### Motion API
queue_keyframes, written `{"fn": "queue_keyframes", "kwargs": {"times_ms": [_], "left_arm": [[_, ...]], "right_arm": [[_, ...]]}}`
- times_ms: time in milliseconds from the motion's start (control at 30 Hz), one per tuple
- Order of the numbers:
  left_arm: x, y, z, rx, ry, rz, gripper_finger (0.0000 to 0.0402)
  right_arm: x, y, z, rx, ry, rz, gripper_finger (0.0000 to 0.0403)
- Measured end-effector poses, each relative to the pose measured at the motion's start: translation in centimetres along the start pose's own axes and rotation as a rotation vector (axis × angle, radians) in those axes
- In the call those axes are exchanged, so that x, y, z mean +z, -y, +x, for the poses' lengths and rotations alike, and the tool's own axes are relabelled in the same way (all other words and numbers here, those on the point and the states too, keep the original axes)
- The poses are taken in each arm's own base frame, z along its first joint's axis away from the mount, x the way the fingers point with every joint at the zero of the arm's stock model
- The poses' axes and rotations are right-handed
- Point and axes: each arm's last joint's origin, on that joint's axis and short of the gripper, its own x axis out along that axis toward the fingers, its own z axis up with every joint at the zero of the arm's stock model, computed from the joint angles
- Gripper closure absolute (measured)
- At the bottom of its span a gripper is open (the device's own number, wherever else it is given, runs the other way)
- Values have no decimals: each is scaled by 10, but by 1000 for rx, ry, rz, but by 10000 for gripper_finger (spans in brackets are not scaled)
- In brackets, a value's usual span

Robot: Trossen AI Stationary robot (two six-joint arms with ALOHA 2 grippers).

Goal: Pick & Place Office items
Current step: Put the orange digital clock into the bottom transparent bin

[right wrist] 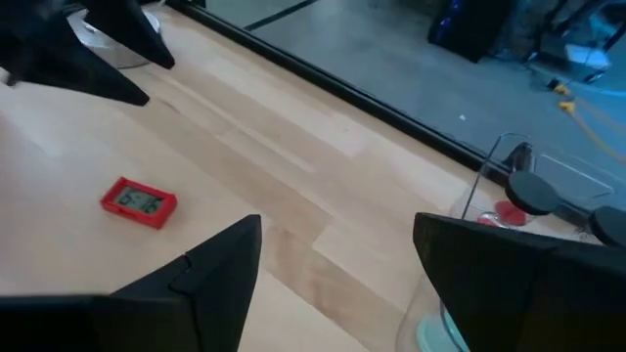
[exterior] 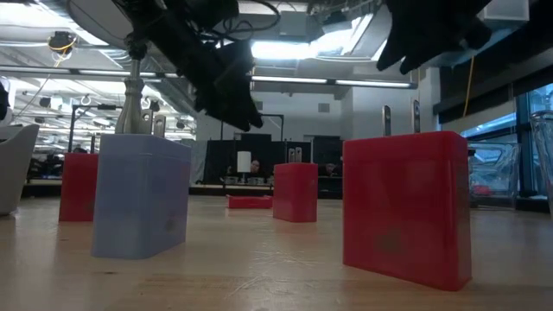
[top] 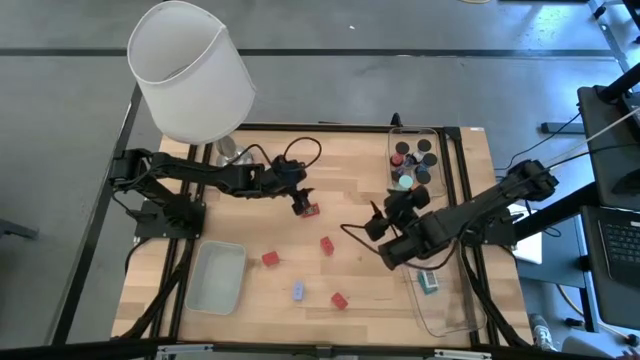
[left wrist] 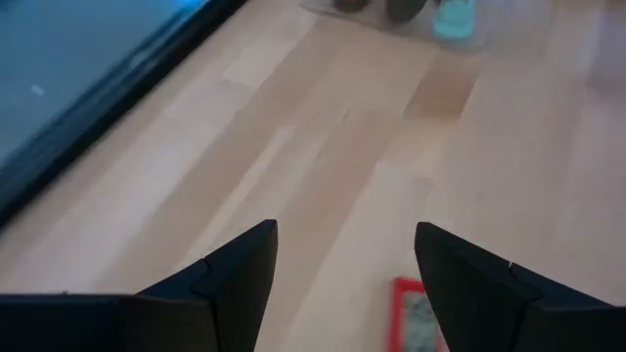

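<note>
Pincers left (top: 300, 203) and right (top: 382, 222) both agape above smooth wood-grain table (top: 350, 180).

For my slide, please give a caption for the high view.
Left end effector hovers open above a red digital timer; right end effector waits open mid-table.

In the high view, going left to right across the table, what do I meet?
Frosted tray → red block → blue piece → left gripper over a red digital timer → red block → red block → right gripper → teal piece in the clear tray.
</note>
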Motion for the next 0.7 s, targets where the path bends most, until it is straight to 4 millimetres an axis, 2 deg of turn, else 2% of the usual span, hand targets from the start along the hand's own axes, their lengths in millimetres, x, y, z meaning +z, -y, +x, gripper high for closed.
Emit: {"fn": "queue_keyframes", "kwargs": {"times_ms": [100,233,533,700], "left_arm": [[1,1,0,-25,5,-83,162],[-7,6,7,-15,-41,-57,162],[-24,19,29,-30,-93,207,162],[-29,24,44,-55,-77,108,162]], "right_arm": [[-5,-6,5,-20,14,-24,130],[-9,-10,10,-43,23,-67,130],[-7,-9,14,-57,17,-60,130],[-7,-9,14,-57,15,-56,130]]}}
